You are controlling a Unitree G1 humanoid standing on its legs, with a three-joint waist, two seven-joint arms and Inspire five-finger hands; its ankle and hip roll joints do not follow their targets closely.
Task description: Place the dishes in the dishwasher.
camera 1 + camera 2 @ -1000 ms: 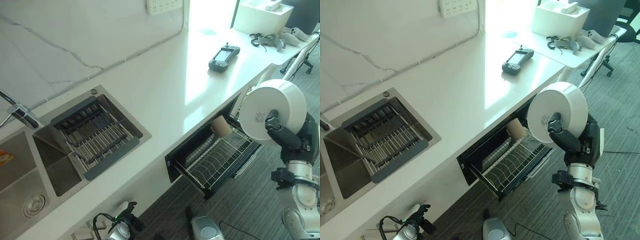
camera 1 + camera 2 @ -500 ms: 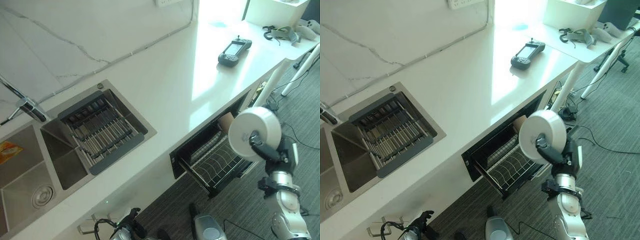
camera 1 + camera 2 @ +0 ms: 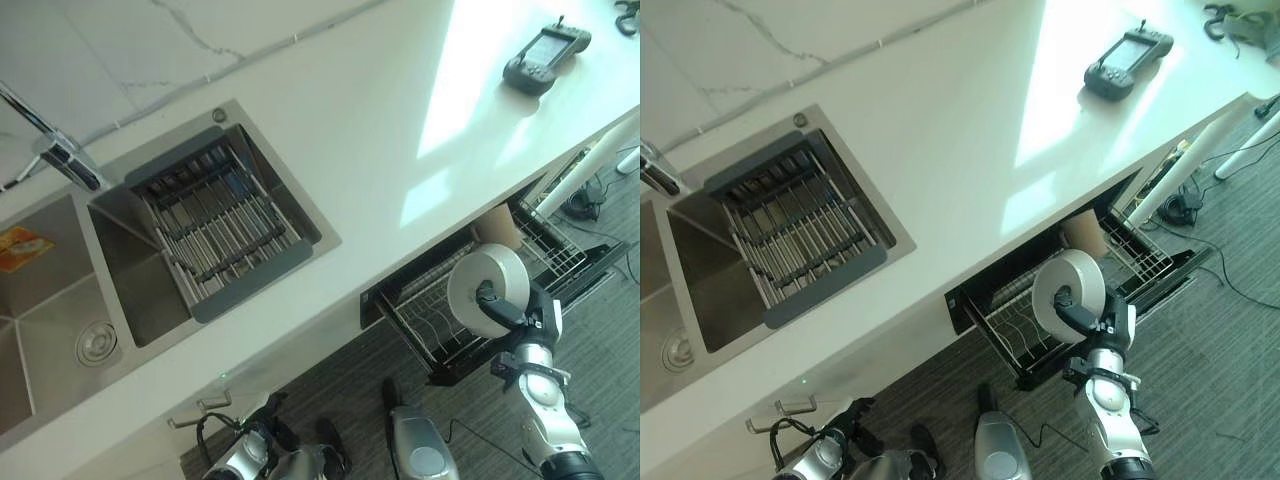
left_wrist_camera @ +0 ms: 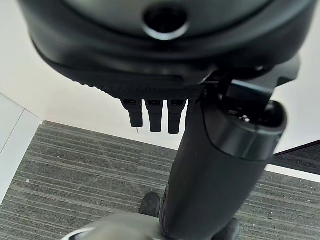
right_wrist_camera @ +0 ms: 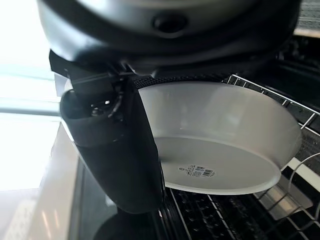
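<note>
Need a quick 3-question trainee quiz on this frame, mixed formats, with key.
1. True or false: the right hand is shut on the white bowl.
2. The bowl is held over: A) the sink B) the pulled-out dishwasher rack C) the counter
3. Fill in: a tan ___ already stands in the rack.

Key: 1 true; 2 B; 3 cup.

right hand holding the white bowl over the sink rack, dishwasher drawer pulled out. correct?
Not quite: the right hand holds the white bowl over the pulled-out dishwasher drawer, not the sink rack, which sits far off in the sink. The right eye view shows it; the rest stands.
</note>
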